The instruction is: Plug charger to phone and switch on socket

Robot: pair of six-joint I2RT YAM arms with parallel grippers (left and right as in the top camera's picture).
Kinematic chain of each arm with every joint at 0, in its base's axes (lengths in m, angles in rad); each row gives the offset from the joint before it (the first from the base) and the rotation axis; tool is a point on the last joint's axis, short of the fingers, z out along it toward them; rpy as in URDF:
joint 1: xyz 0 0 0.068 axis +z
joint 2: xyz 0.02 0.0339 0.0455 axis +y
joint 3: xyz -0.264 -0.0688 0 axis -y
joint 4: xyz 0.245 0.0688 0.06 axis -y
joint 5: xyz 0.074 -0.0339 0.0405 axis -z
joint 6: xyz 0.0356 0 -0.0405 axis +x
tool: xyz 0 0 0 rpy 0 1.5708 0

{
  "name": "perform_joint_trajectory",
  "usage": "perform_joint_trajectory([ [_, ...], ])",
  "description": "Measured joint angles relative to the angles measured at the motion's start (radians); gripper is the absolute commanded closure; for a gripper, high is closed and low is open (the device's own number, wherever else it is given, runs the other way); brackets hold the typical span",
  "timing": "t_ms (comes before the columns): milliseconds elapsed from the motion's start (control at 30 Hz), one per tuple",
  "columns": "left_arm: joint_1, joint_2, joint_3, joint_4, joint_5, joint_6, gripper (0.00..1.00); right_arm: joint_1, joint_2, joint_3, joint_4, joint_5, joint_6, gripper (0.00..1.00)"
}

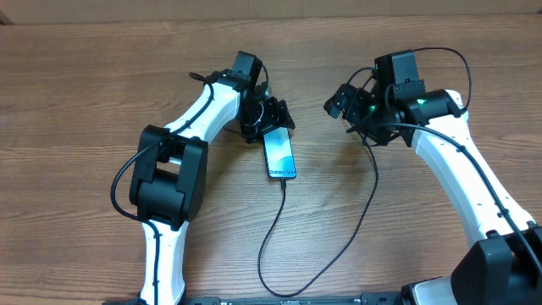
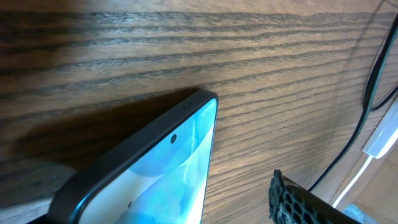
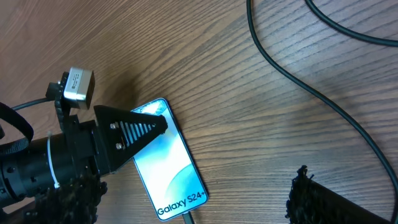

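The phone (image 1: 279, 153) lies tilted on the wooden table with its cyan screen lit and "Galaxy S24+" readable in the right wrist view (image 3: 171, 171). The charger's plug tip (image 3: 186, 218) sits in the phone's bottom port. Its thin black cable (image 1: 269, 233) loops toward the front and back up to the right. My left gripper (image 1: 273, 119) is open at the phone's top end; one finger (image 2: 301, 204) stands clear of the phone's edge (image 2: 186, 155). My right gripper (image 1: 337, 103) is open and empty, hovering to the right of the phone. The socket is out of view.
Black cables (image 3: 298, 81) cross the table right of the phone and run up behind the right arm (image 1: 457, 161). A white piece and a thin white line (image 2: 380, 135) show at the right edge of the left wrist view.
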Motion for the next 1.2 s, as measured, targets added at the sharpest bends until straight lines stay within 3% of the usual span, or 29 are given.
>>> perform_joint_trajectory([
  [400, 0.000, -0.005, 0.005, -0.035, -0.023, -0.003, 0.15, 0.000, 0.000, 0.000, -0.008, -0.001, 0.000, 0.02],
  [567, 0.000, -0.009, 0.008, -0.043, -0.023, -0.005, 0.00, 0.000, 0.000, 0.000, -0.019, 0.000, 0.000, 0.02],
  [767, -0.002, -0.013, 0.013, -0.066, -0.039, 0.002, 0.00, 0.000, 0.000, 0.000, -0.031, 0.000, -0.001, 0.02],
  [1067, 0.016, -0.048, 0.013, -0.185, -0.217, 0.084, 0.00, 0.000, 0.000, 0.000, -0.043, 0.011, -0.003, 0.00],
  [1200, 0.025, -0.142, 0.011, -0.219, -0.325, 0.135, 0.01, 0.000, 0.000, 0.000, -0.043, 0.013, -0.003, 0.00],
])
